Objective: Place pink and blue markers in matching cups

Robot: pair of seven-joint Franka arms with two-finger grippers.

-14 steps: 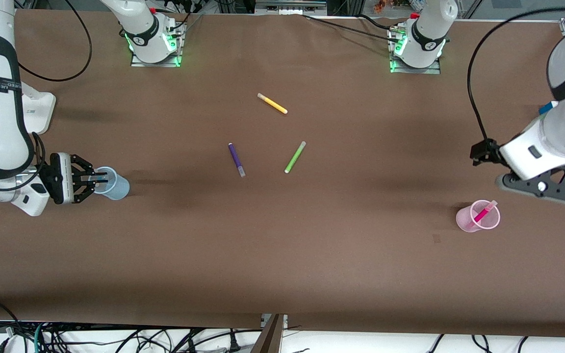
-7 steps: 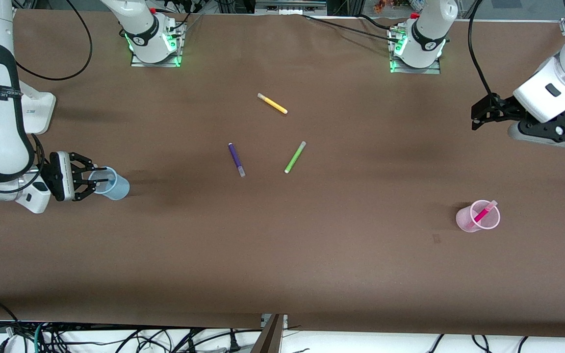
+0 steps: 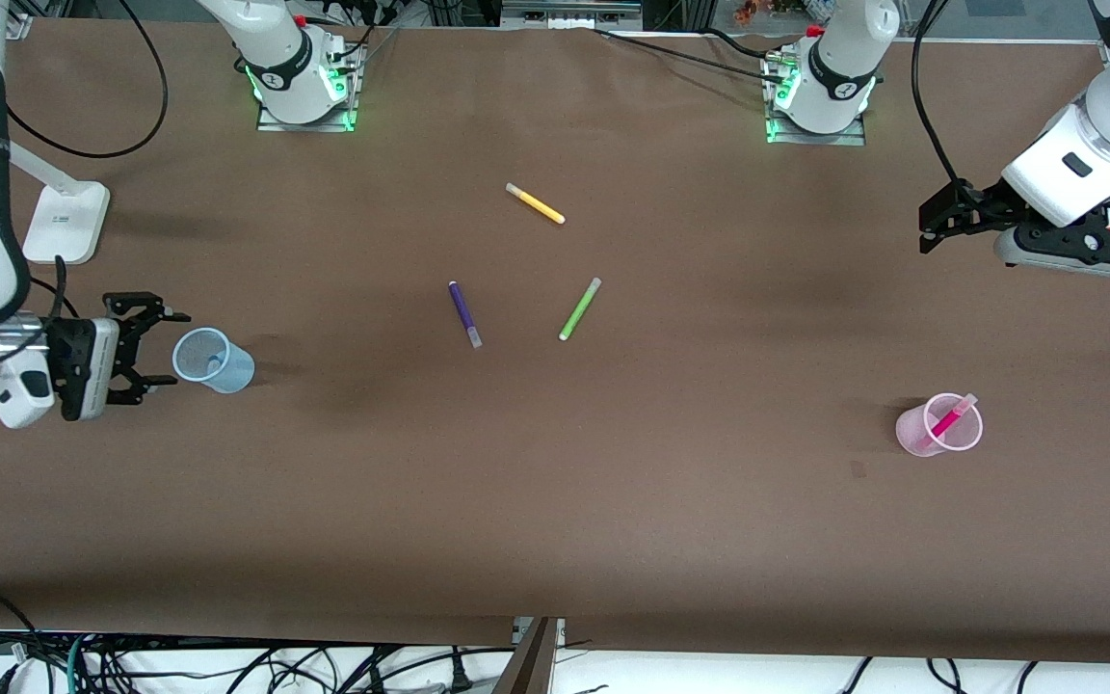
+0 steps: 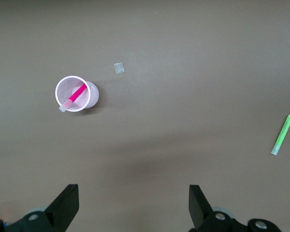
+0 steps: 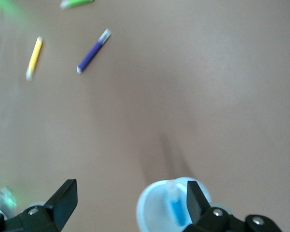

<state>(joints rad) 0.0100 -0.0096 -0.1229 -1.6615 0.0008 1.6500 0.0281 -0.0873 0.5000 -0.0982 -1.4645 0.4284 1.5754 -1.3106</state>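
Observation:
The pale blue cup (image 3: 227,368) stands near the right arm's end of the table with the blue marker (image 3: 215,362) in it. My right gripper (image 3: 160,348) is open and empty, just beside the cup. In the right wrist view the blue cup (image 5: 152,212) and blue marker (image 5: 176,210) sit by one finger of the right gripper (image 5: 130,203). The pale pink cup (image 3: 913,431) holds the pink marker (image 3: 952,416) near the left arm's end. My left gripper (image 3: 933,224) is open and empty, up in the air. The left wrist view shows the pink cup (image 4: 93,95), the pink marker (image 4: 78,93) and the left gripper (image 4: 133,208).
A purple marker (image 3: 463,312), a lime-green marker (image 3: 579,308) and a yellow marker (image 3: 535,203) lie mid-table. A white stand base (image 3: 64,222) sits near the right arm's end. A small pale patch (image 3: 858,469) lies on the table near the pink cup.
My right gripper has drawn back off the blue cup, leaving the blue marker inside. My left gripper has risen and moved away from the pink cup toward the bases' side.

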